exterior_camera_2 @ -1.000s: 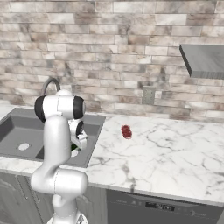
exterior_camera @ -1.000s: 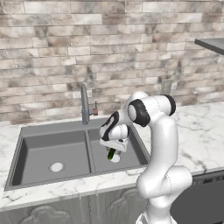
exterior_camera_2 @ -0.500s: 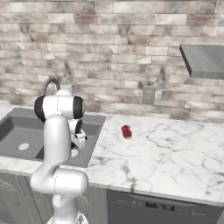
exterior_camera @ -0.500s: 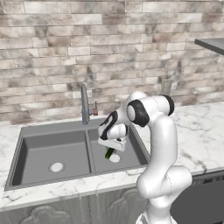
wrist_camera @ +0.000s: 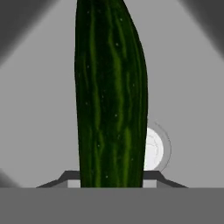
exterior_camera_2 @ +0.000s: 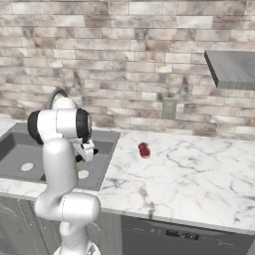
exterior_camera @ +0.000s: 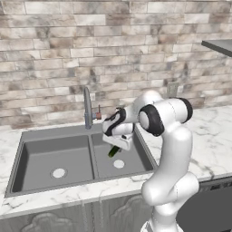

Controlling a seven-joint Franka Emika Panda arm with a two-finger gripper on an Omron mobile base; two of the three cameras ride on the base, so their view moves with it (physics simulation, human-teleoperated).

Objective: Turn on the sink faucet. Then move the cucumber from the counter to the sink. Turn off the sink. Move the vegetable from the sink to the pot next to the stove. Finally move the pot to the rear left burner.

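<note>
Held roughly level over the right basin of the sink, the cucumber is pinched around its middle by the end effector, whose jaws are closed on it. In the hand view the cucumber runs across the view from the jaws to the top edge, dark green with paler streaks, and the round pale drain peeks out just beside it, so the cucumber sits level above the basin floor, its tip out of view.

By the look of it, this is a stiff, light, smooth-skinned thing. It should not bend or bruise in a firm pinch, but its rounded, waxy sides could let it slip or swing if held only at one end, and more so if wet. A hold across the middle of its length, jaws square to the long axis, seems the safer choice.

Behind the basin stands the sink faucet; whether water runs cannot be told. On the marble tabletop to the right lies a small red object, well apart from the sink.
</note>
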